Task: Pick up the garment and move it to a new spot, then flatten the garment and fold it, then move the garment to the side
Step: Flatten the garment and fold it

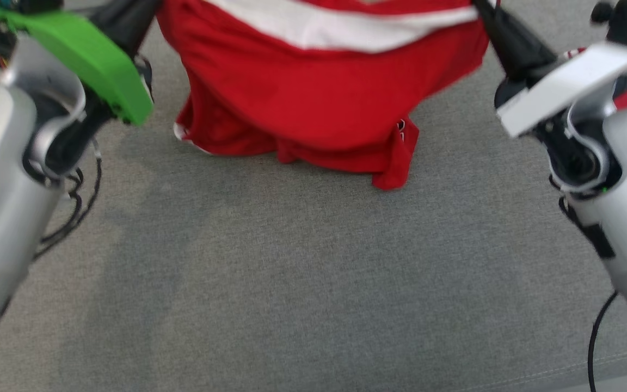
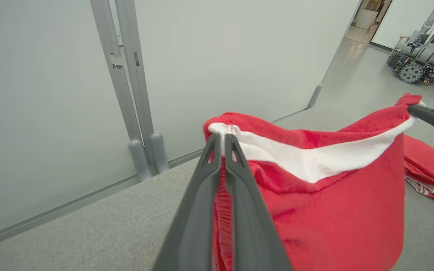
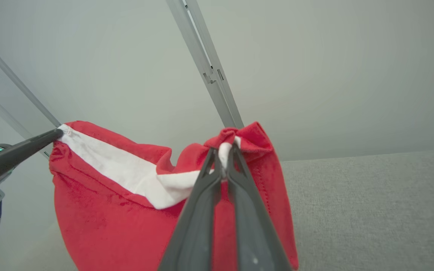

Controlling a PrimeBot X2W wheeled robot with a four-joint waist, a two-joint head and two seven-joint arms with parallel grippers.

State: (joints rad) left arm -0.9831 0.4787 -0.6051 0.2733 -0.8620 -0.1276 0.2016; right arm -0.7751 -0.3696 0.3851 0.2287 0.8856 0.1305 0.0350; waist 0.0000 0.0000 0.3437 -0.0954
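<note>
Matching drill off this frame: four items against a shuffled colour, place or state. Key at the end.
Items
1. left gripper
2. upper band
3. left arm's cover
4. lower hem

Colour, place or state
A. green
B. white
C. shut on a top corner of the garment
D. bunched on the grey surface

Pairs: 1-C, 2-B, 3-A, 4-D
</note>
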